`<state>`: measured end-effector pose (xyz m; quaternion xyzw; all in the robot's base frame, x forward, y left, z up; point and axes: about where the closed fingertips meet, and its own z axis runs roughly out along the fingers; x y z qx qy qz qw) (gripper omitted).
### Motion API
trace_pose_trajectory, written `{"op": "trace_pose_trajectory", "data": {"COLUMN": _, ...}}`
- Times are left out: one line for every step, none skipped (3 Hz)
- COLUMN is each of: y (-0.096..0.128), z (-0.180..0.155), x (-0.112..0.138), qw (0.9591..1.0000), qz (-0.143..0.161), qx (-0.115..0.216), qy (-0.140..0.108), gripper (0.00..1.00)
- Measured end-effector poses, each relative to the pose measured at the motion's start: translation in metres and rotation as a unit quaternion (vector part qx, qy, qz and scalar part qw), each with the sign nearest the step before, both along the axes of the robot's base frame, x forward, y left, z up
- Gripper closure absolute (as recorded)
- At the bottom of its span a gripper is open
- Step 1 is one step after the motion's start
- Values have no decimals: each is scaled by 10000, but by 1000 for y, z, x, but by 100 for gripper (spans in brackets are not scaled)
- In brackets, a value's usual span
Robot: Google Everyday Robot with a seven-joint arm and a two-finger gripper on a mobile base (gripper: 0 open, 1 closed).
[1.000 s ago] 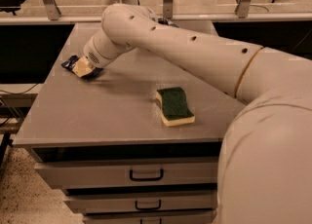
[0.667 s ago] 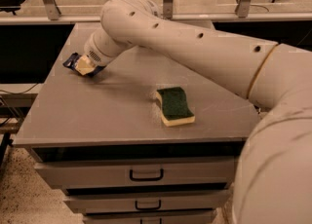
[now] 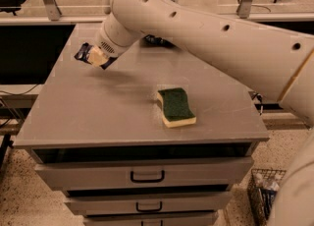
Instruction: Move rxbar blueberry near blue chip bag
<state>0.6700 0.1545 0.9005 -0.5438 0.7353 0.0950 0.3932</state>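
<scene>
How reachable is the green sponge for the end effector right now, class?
Probably reachable, yes: the sponge lies uncovered, with bare table between it and the end effector at the table's left. However, it seems shut on the rxbar blueberry.

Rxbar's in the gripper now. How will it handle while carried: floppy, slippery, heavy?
The rxbar juts from the gripper over the table's far-left corner without drooping, so it is probably fairly stiff. Small and thin, it is likely light. Its wrapper looks smooth, so it might slip; move gently.

Pincer (image 3: 96,58) gripping rxbar blueberry (image 3: 81,53) hangs over table (image 3: 93,117) rear left; sponge (image 3: 175,106) lies mid-table.
</scene>
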Motion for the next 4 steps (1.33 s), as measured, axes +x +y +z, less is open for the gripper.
{"op": "trace_pose_trajectory", "data": {"y": -14, "z": 0, "x": 1, "qw": 9998, "qz": -127, "qx": -119, "qy": 39, "gripper": 100}}
{"op": "trace_pose_trajectory", "data": {"y": -60, "z": 9, "x": 4, "qw": 9975, "qz": -540, "qx": -444, "qy": -32, "gripper": 100}}
{"op": "trace_pose_trajectory", "data": {"y": -129, "z": 25, "x": 11, "qw": 9892, "qz": -1146, "qx": -887, "qy": -220, "gripper": 100}}
{"op": "trace_pose_trajectory", "data": {"y": -203, "z": 33, "x": 23, "qw": 9749, "qz": -1830, "qx": -1224, "qy": -347, "gripper": 100}}
